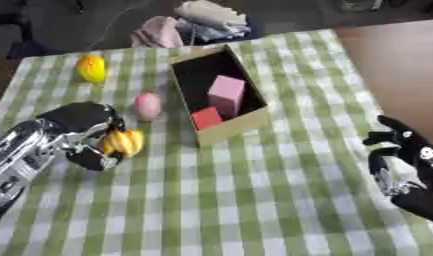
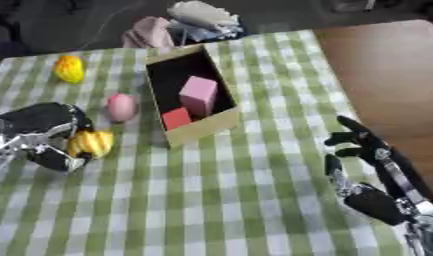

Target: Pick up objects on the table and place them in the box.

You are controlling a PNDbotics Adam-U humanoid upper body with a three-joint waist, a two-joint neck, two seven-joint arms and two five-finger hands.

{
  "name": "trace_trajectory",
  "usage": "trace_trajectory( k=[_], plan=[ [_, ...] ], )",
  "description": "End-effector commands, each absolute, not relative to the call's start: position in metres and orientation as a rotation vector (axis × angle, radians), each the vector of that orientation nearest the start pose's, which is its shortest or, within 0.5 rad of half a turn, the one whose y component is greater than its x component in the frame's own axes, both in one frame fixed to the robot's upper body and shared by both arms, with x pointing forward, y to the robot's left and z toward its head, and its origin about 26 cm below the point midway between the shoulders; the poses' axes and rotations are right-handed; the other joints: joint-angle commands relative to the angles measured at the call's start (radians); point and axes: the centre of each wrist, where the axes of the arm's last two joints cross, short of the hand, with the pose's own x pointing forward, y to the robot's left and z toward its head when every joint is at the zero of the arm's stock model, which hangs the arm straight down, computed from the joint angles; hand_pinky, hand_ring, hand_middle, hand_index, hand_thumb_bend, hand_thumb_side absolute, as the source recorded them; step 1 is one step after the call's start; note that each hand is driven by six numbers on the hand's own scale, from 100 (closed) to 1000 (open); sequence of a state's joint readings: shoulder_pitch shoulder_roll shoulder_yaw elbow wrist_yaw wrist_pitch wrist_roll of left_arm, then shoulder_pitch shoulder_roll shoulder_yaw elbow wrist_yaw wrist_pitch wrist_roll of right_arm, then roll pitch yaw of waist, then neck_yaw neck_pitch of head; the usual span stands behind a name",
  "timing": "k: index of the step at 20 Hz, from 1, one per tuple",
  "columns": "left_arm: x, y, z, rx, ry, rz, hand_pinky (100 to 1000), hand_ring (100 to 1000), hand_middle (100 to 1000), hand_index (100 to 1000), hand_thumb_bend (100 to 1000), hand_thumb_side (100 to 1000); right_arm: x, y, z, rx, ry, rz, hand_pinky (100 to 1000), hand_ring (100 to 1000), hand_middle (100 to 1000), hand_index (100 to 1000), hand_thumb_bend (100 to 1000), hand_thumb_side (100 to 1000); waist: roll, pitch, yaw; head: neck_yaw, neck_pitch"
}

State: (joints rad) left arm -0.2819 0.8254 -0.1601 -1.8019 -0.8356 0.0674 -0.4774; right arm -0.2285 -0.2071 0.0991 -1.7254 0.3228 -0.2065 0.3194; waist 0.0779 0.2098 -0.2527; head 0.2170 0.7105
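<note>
A cardboard box (image 1: 231, 128) with a dark inside lies on the green checked cloth, holding a pink block (image 1: 226, 94) and a red block (image 1: 205, 118). My left hand (image 1: 83, 131) is at the left, its fingers and thumb curled round a yellow-orange ribbed thing (image 1: 123, 142) low over the cloth. Just left of the box lies a pink egg-shaped thing (image 1: 148, 105). Farther back on the left lies a yellow thing (image 1: 91, 68). My right hand (image 2: 368, 170) hovers open at the lower right, fingers up, holding nothing.
A heap of folded cloths (image 1: 193, 26) lies beyond the table's far edge behind the box. The brown tabletop (image 1: 399, 65) shows past the cloth's right edge. The checked cloth (image 1: 246, 200) spreads across most of the table.
</note>
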Motion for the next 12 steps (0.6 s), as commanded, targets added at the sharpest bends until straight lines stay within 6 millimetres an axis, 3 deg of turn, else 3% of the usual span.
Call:
trace_trajectory(
  k=[1, 6, 12],
  plan=[
    [0.317, 0.331, 0.232, 1.186, -1.276, -1.581, 643, 510, 517, 634, 208, 231, 0.323, -0.236, 0.103, -0.126, -2.001, 0.911, 738, 888, 693, 988, 100, 470, -0.007, -0.016, -0.004, 0.002, -0.008],
    [0.337, 0.317, 0.265, 1.236, -1.379, -1.597, 666, 531, 540, 660, 200, 221, 0.323, -0.233, 0.102, -0.106, -2.001, 0.924, 738, 888, 693, 988, 100, 470, -0.007, -0.018, -0.021, 0.015, -0.008],
    [0.375, 0.292, 0.263, 1.176, -1.437, -1.628, 687, 561, 570, 688, 181, 223, 0.323, -0.228, 0.103, -0.076, -2.006, 0.945, 738, 888, 693, 988, 100, 470, -0.012, -0.014, -0.045, 0.034, -0.013]
  ],
)
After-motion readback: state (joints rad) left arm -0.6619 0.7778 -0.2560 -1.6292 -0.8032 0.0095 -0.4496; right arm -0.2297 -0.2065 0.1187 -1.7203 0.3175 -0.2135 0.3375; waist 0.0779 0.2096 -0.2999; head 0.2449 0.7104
